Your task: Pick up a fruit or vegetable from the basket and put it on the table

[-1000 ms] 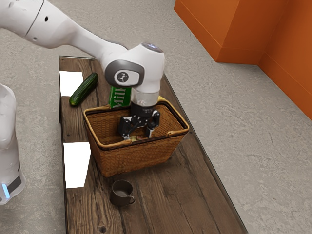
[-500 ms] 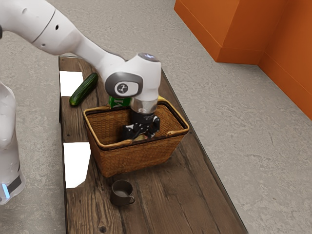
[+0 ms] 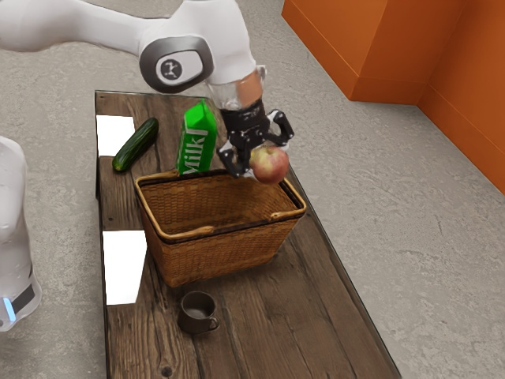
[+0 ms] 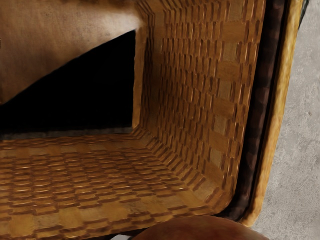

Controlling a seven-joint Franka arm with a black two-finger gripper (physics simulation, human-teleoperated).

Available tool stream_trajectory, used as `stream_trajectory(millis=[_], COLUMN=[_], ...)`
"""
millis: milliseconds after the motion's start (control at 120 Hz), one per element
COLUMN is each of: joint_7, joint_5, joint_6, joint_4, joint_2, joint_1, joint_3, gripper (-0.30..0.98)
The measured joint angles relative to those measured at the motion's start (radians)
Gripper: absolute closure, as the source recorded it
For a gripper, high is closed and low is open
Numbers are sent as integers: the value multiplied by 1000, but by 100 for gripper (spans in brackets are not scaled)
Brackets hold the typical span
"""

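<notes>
Milk carton (image 3: 197, 138): base hidden behind rim of wicker basket (image 3: 213, 257). Apple (image 3: 272, 164) masks part of the gripper (image 3: 264, 155); wrist view's edge cuts the apple off. Basket interior: 1 black patch (image 4: 95, 95), detail lost. Wooden table (image 3: 316, 332): 1 end out of frame. Arm (image 3: 79, 28) cropped too. Beyond rim, 1 dark sliver (image 4: 304, 11), too small to name.

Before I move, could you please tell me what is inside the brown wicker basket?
In the brown wicker basket I see woven walls and brown bottom; a black patch and the near wall hide the rest.
</notes>
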Motion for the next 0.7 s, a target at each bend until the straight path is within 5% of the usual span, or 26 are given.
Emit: stream_trajectory(millis=[75, 167, 283, 550, 642, 700], joint_7=[-36, -74, -114, -201, -250, -285], joint_5=[0, 3, 13, 34, 91, 124], joint_6=[-17, -31, -35, -22, -278, -415], joint_4=[61, 183, 232, 213, 717, 738], joint_2=[-8, 104, 163, 192, 352, 325], joint_1=[-41, -79, -99, -131, -117, -103], joint_3=[-127, -171, -172, -61, 73, 158], gripper=[62, 63, 35, 6, 3, 2])
